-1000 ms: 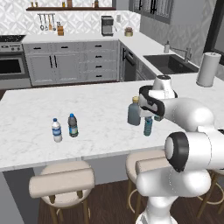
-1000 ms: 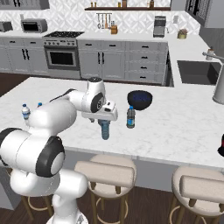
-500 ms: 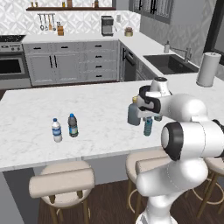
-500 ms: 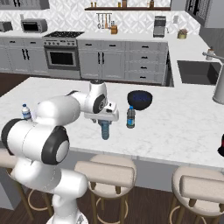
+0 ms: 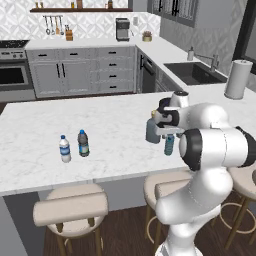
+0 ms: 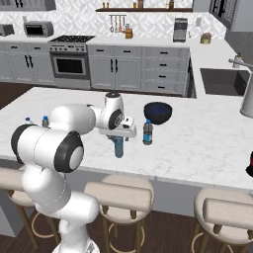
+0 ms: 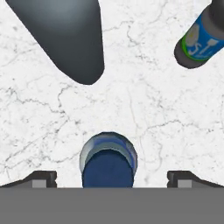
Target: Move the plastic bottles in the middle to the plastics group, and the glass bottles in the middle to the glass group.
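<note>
Hand view: the gripper stands wide open straight above the translucent blue plastic bottle, one finger tip on each side, untouched. Bare marble counter lies between it, the broad grey-blue glass bottle and the dark blue-labelled bottle; the plastics group stands well apart, near the counter's front edge

I read the counter as polished white marble with grey veining, smooth. Translucent blue bottle: glossy plastic, dark blue cap. Dark bottle: glossy blue label band. Broad grey-blue bottle: smooth, glass-like, translucent. Stool seats near the counter's front edge: matt beige padding.
</note>
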### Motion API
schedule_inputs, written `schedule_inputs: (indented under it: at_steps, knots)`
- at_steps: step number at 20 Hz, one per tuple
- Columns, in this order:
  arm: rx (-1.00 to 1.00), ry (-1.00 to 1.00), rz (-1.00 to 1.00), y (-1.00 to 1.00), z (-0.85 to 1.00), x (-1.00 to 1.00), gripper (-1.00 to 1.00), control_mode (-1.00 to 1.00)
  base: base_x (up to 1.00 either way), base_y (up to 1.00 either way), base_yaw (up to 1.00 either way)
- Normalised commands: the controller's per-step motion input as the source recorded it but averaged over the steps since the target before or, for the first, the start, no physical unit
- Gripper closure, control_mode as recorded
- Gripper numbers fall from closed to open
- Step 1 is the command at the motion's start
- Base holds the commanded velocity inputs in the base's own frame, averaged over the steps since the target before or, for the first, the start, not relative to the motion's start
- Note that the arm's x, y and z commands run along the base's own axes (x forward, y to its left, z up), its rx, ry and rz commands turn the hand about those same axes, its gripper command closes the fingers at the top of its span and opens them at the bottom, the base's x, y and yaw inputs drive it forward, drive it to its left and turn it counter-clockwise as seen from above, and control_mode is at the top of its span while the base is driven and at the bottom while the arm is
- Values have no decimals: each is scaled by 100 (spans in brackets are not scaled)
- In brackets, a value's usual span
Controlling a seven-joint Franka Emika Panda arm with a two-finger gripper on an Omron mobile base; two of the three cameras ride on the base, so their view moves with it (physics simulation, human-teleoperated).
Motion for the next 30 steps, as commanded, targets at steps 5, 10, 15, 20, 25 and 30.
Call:
schedule_inputs:
  at_steps: [5, 10, 15, 20, 25, 30]
  knots:
    - [0, 0, 0, -5, -20, 16, -100, -100, 0, 0, 0]
    - [0, 0, 0, 0, -23, 4, -100, -100, 0, 0, 0]
    - [0, -4, 0, 0, -37, 0, 100, -100, 0, 0, 0]
    - [0, -19, 3, 0, -49, -9, 100, -100, 0, 0, 0]
    - [0, -27, 10, 0, -35, -43, 100, -100, 0, 0, 0]
    - [0, -6, 8, 38, 18, -43, 100, -100, 0, 0, 0]
